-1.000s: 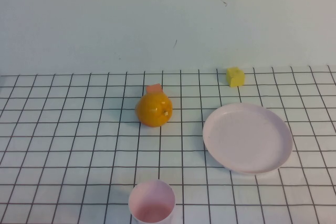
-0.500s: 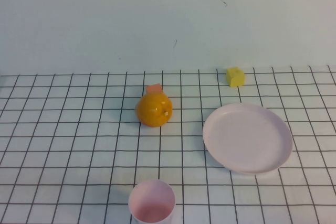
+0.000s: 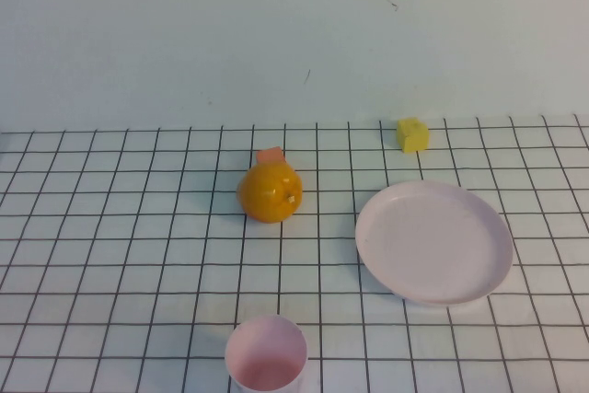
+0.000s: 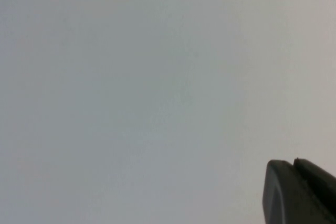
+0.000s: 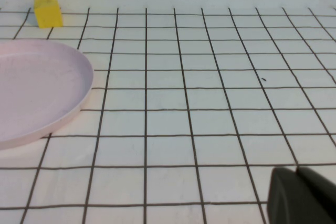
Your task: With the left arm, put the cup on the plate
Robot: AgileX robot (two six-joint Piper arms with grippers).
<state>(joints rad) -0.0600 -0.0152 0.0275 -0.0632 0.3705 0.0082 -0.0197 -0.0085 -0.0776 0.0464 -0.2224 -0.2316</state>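
Observation:
The pale pink cup [image 3: 266, 353] stands upright at the near edge of the grid table, its rim facing up. The large pale pink plate [image 3: 433, 241] lies to the right and farther back; its edge also shows in the right wrist view [image 5: 37, 87]. Neither arm shows in the high view. My left gripper [image 4: 294, 162] shows only as dark fingertips pressed together before a plain pale wall, with nothing held. My right gripper [image 5: 297, 170] is shut and empty, low over the table to the right of the plate.
An orange fruit [image 3: 270, 192] sits mid-table with a small pink-orange block [image 3: 270, 155] right behind it. A yellow block [image 3: 413, 133] stands at the back right, also in the right wrist view [image 5: 47, 12]. A pale wall rises behind the table.

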